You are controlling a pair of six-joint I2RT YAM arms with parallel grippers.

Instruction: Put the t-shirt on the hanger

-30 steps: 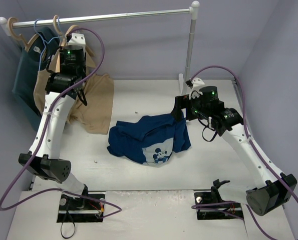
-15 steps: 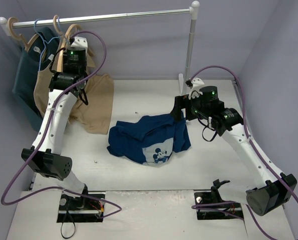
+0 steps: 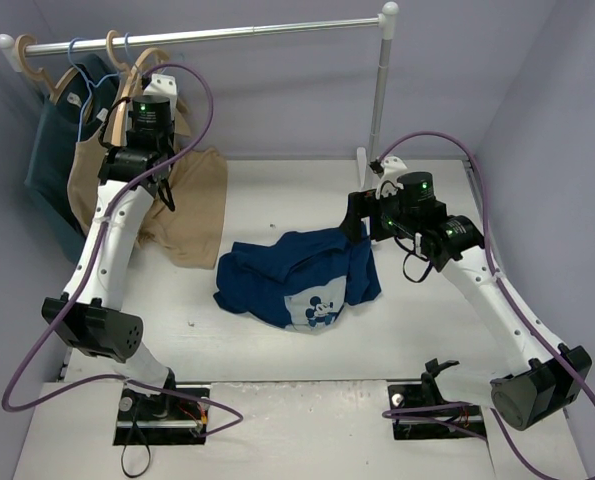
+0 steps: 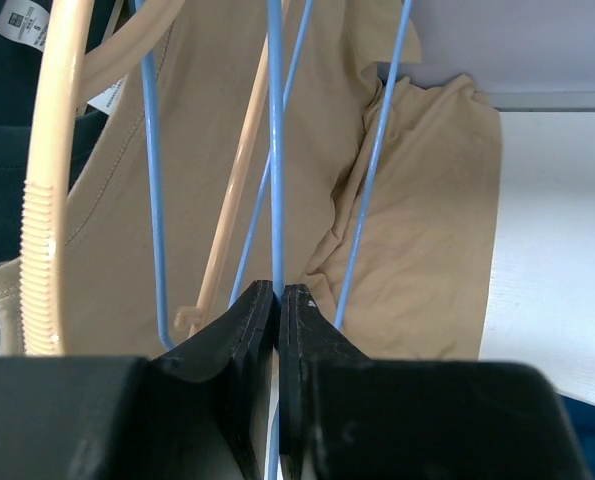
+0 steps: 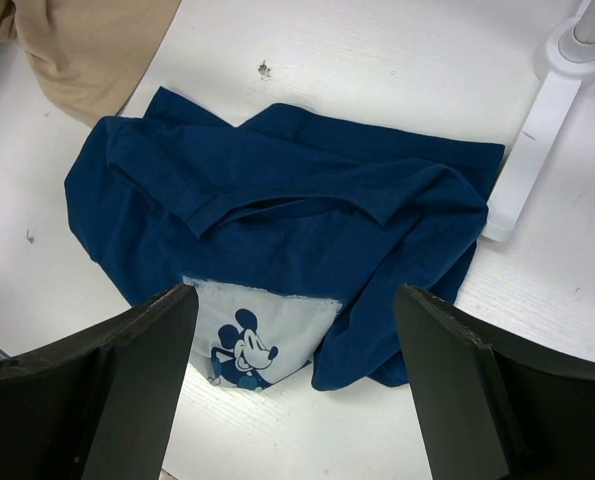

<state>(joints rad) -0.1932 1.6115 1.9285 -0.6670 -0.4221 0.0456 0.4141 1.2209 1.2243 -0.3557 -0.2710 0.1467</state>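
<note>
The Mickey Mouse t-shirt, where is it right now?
In the overhead view the t-shirt lies crumpled near the middle of the white table, just right of the hanging tan garment and under the right arm's open jaws.

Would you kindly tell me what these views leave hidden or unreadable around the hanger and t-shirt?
Left wrist view: the hanger, its hook cut off by the top edge.
Top view: the left fingers on the wire, hidden behind their own wrist.
Right wrist view: the t-shirt, sleeves lost in its folds.
Left wrist view: label print, too small.
</note>
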